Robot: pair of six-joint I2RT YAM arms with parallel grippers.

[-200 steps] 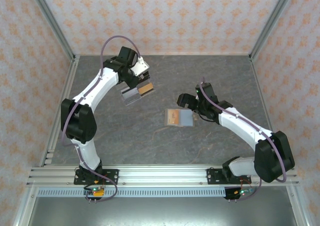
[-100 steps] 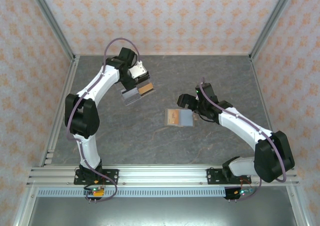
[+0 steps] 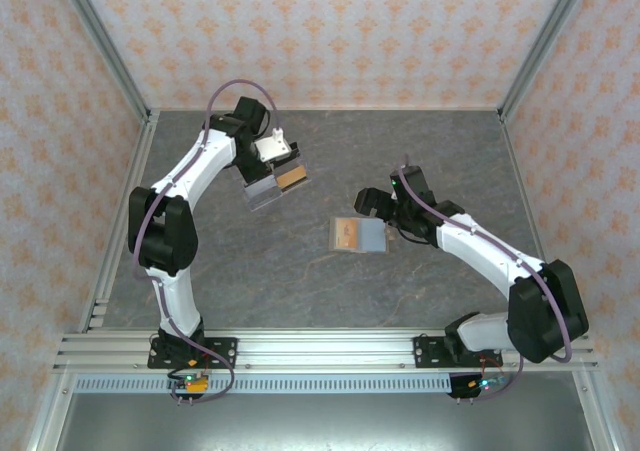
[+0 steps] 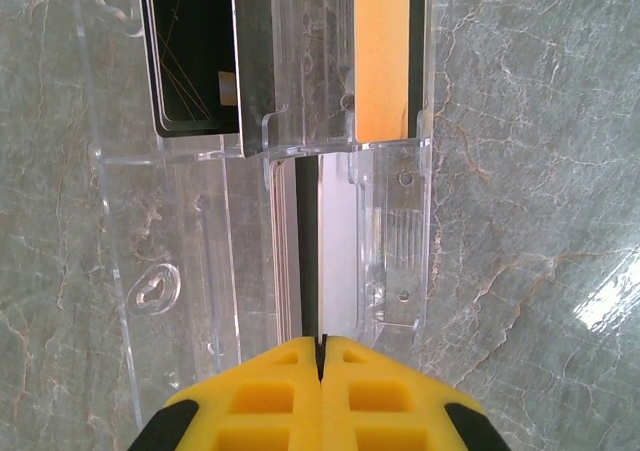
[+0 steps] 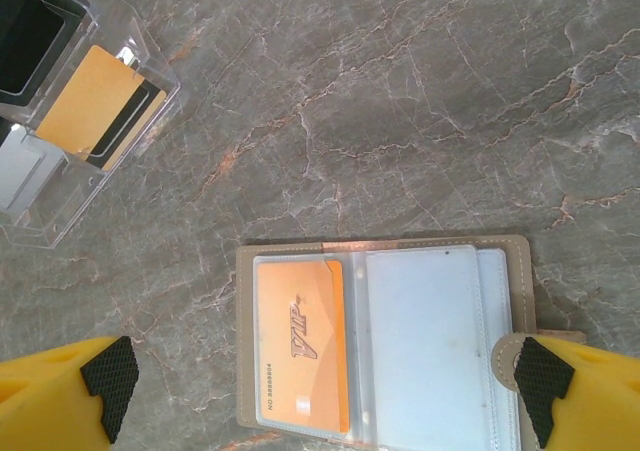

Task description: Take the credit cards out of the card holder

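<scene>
Got the card holder lying open about mid-table, with one card tucked in its left panel. Back and to the left of that, well apart, got a tray with more cards in its compartments. Spotted the left gripper at the tray's far end, right gripper just by the holder's right side.

White arms, black joints, purple cables, yellow fingers.

One word legible: "VIP"
The orange card, in the nine o'clock panel of the card holder, reads "VIP" sideways; its small number line is too fine to read.
</scene>
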